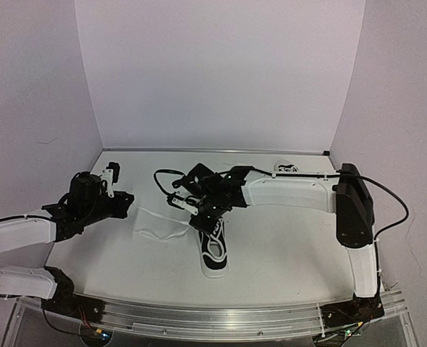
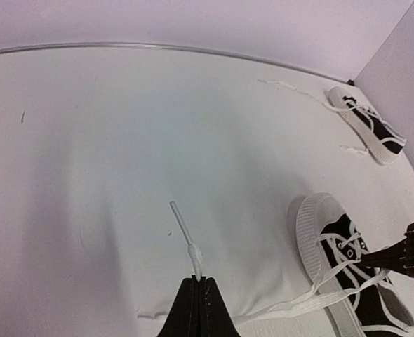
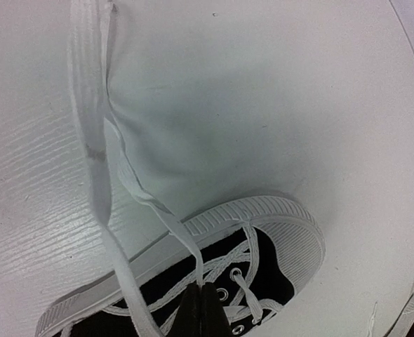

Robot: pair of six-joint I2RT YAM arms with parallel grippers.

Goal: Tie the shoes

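1. The left gripper (image 2: 197, 284) has its fingers pressed together on a white lace end (image 2: 184, 228). The stiff tip of it pokes out past the fingertips, above the white table (image 1: 293, 246).
2. From that pinch the lace runs across the table towards the near shoe (image 1: 215, 253).
3. The near shoe is a black sneaker with a white sole and toe cap. It lies near the middle of the table, between the two arms.
4. The right gripper (image 3: 202, 291) hangs just over the near shoe's eyelets, jaws closed on a thin lace strand (image 3: 161, 210) that rises from the shoe.
5. A broader lace loop (image 3: 95, 154) drapes beside that strand, over the table.
6. The far shoe (image 1: 286, 168) lies at the back edge of the table, well apart from both grippers. Its laces seem to trail loose, though it shows small.
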